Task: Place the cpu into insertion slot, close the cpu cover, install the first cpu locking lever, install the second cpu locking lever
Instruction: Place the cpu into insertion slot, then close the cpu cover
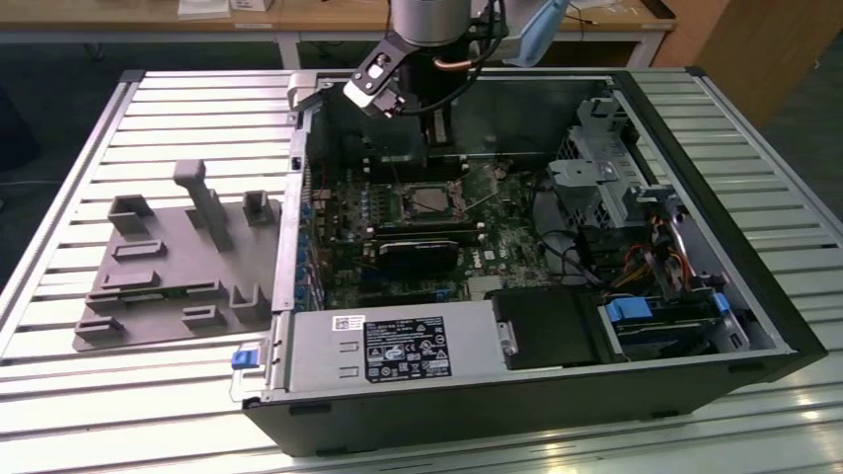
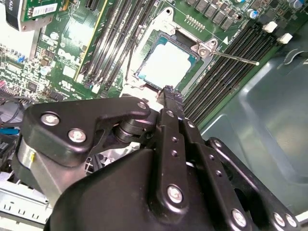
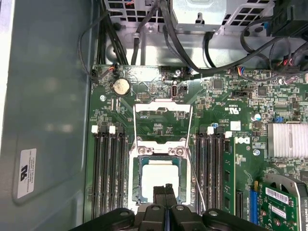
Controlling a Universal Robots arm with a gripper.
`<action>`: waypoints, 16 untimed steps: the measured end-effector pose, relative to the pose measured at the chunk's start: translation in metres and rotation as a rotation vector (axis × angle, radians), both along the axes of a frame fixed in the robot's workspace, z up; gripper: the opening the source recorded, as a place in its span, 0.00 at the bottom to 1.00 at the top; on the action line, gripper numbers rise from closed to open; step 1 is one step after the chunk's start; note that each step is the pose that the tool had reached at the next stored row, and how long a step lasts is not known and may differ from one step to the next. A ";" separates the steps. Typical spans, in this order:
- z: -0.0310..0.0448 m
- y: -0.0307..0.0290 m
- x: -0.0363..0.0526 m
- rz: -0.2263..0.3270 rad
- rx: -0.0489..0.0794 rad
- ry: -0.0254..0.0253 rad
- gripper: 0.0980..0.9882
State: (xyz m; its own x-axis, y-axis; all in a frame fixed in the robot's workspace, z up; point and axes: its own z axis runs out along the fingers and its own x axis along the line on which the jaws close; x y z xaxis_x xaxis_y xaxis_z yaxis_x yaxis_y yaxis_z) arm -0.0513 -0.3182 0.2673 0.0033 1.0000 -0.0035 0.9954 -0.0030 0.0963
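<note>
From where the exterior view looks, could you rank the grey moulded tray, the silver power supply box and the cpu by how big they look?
1. grey moulded tray, largest.
2. silver power supply box, smaller, though nearer the camera, which flatters it.
3. cpu, by far the smallest, lying farther back.

The silvery square cpu (image 3: 160,175) is lying flat in the motherboard's (image 3: 240,163) insertion slot (image 3: 136,185), the cpu cover (image 3: 161,150) is swung open, and one thin locking lever (image 2: 236,57) is sticking out unlatched.
</note>
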 end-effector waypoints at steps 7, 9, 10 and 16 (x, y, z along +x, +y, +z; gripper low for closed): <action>0.0001 0.0000 0.0000 0.000 0.000 -0.0001 0.00; 0.0001 0.0000 0.0000 0.000 0.000 -0.0001 0.00; 0.0001 0.0000 0.0000 0.000 0.000 -0.0001 0.00; 0.0001 0.0000 0.0051 0.000 0.000 0.0000 0.00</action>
State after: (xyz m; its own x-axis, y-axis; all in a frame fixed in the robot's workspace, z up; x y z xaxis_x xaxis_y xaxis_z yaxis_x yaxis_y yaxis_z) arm -0.0462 -0.3182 0.2674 0.0034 1.0000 -0.0037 0.9953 -0.0030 0.0963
